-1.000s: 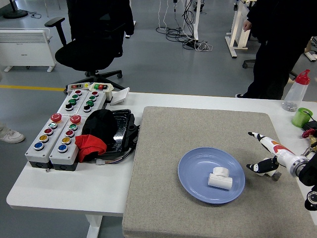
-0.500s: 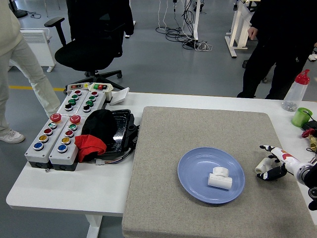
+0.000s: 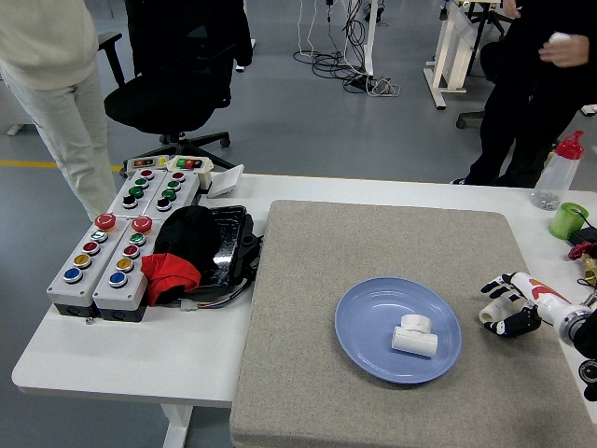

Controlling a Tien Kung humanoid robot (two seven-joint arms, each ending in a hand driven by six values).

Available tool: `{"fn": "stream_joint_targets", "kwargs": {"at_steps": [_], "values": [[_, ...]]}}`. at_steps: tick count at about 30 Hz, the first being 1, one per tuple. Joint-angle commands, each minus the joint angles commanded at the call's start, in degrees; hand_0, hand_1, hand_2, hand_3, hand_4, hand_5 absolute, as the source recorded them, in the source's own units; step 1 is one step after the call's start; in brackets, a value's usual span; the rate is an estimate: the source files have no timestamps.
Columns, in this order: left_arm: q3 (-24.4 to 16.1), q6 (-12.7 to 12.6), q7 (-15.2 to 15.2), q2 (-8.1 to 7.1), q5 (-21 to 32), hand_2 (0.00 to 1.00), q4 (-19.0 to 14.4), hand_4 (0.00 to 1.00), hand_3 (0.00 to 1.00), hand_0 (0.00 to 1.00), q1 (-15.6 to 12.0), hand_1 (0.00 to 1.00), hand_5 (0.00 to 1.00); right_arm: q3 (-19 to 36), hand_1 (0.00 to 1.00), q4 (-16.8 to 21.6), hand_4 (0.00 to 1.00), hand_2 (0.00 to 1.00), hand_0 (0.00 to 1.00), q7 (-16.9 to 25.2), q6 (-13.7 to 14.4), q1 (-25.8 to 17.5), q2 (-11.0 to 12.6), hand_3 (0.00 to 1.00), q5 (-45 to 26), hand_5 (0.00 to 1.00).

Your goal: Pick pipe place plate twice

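A blue plate (image 3: 364,322) lies on the grey mat, and a white T-shaped pipe piece (image 3: 414,335) rests in it right of centre. My right hand (image 3: 504,308) is low over the mat just right of the plate. Its fingers are curled around a small pale pipe piece (image 3: 489,315) that shows at the fingertips. The left arm is out of the picture.
A grey mat (image 3: 373,252) covers the table's right part. Button boxes (image 3: 117,243) and a black tray with red and black cloth (image 3: 191,252) stand at the left. A red-capped bottle (image 3: 558,173) and a green cup (image 3: 567,220) stand at the far right. People stand beyond the table.
My right hand came down from a raised, spread pose to the mat and curled its fingers. A person in light clothes walked in at the top left.
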State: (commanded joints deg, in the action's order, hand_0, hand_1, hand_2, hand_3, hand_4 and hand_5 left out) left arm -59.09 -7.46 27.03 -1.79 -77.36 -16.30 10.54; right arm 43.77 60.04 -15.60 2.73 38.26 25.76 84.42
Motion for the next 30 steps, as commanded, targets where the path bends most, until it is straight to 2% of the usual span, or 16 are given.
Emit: {"fn": "stream_joint_targets", "kwargs": {"at_steps": [1,4,9,12,15,18,20,24,30], "values": [[0.00,0.01,0.01,0.00,0.01,0.664,0.00,0.474,0.608,0.669,0.01,0.642,0.998,0.21,0.354,0.37,0.685,0.490,0.210,0.06,0.12,-0.05,0.13,0.661,0.13,0.146],[0.11,0.00,0.01,-0.01,0.17,0.664,-0.01,0.474,0.608,0.669,0.03,0.642,0.998,1.15,0.354,2.61,0.685,0.490,0.210,0.19,0.54,-0.13,0.77,0.661,0.94,0.146],[0.16,-0.01,-0.02,-0.06,0.32,0.664,0.01,0.474,0.609,0.669,-0.03,0.641,0.998,1.54,0.347,10.02,0.689,0.489,0.202,0.28,1.08,0.22,1.68,0.653,2.41,0.147],[0.29,-0.06,0.01,-0.07,0.59,0.664,-0.01,0.474,0.609,0.669,-0.07,0.641,0.998,0.06,0.347,15.68,0.689,0.489,0.202,0.61,1.08,1.26,1.39,0.653,2.16,0.147],[0.55,-0.11,0.07,-0.07,0.95,0.664,-0.05,0.473,0.609,0.669,-0.08,0.641,0.998,-2.12,0.345,18.19,0.679,0.490,0.205,0.85,1.06,3.05,0.06,0.652,1.72,0.141],[0.73,-0.22,0.10,-0.06,1.34,0.664,-0.08,0.473,0.609,0.669,-0.19,0.641,0.998,-5.07,0.345,18.44,0.679,0.490,0.205,1.18,1.08,5.49,-2.03,0.652,0.64,0.141],[0.85,-0.17,0.18,-0.04,1.40,0.664,-0.13,0.473,0.607,0.668,-0.27,0.641,0.998,-7.42,0.346,17.40,0.665,0.494,0.208,1.51,1.15,7.28,-4.16,0.652,0.18,0.125],[1.08,-0.14,0.26,-0.04,1.61,0.664,-0.21,0.473,0.607,0.668,-0.39,0.641,0.998,-10.55,0.346,15.26,0.665,0.494,0.208,2.06,1.47,8.85,-6.70,0.652,-0.76,0.125],[1.38,-0.11,0.41,-0.04,1.84,0.664,-0.36,0.473,0.607,0.669,-0.59,0.641,0.998,-16.67,0.363,8.71,0.653,0.498,0.218,3.54,2.64,10.90,-10.87,0.653,-2.89,0.114]]}}
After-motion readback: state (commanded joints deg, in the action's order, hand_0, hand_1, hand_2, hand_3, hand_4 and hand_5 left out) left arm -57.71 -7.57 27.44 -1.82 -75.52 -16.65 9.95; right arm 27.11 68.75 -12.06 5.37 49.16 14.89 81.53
